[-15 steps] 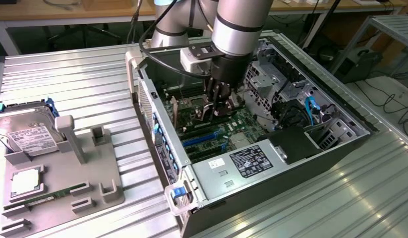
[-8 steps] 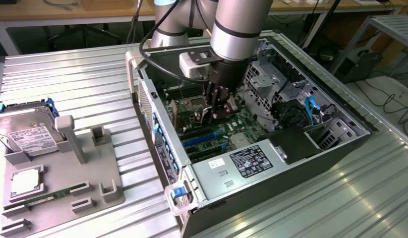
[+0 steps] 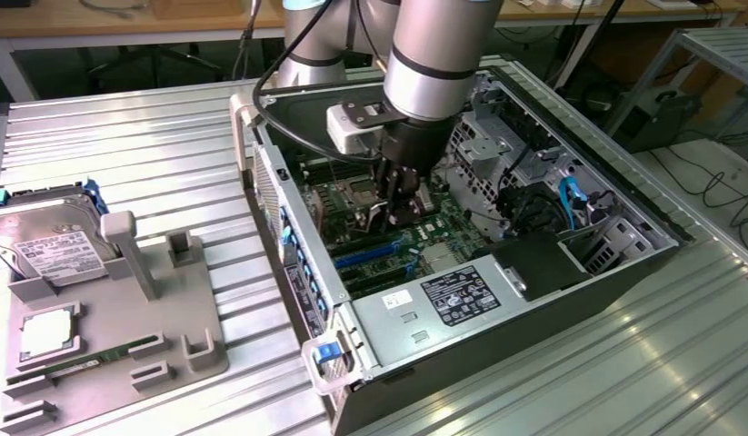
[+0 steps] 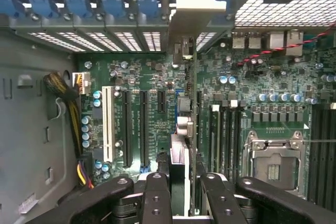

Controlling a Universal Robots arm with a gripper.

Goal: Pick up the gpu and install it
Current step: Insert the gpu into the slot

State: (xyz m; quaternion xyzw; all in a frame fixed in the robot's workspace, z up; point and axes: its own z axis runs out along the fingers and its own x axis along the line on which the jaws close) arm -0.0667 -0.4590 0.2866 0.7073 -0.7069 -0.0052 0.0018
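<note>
My gripper [image 3: 398, 202] reaches down into the open computer case [image 3: 495, 309] and is shut on the gpu [image 3: 377, 218], a thin dark card held on edge above the motherboard [image 3: 349, 193]. In the wrist view the gpu [image 4: 185, 129] shows edge-on between the two black fingers [image 4: 157, 198], and my gripper [image 4: 185, 199] clamps its near end. Its metal bracket end points at the rear slot openings [image 4: 184, 19]. The card hangs over the expansion slots [image 4: 143, 124], beside the black ones and the white one. Whether its edge touches a slot is hidden.
The CPU socket [image 4: 273, 161] and a cable bundle [image 4: 68, 103] flank the slots inside the case. On the exterior view's left a grey fixture tray [image 3: 131, 300] holds a hard drive [image 3: 46, 243], a memory stick [image 3: 101, 356] and a processor [image 3: 46, 336]. The case walls stand close around the arm.
</note>
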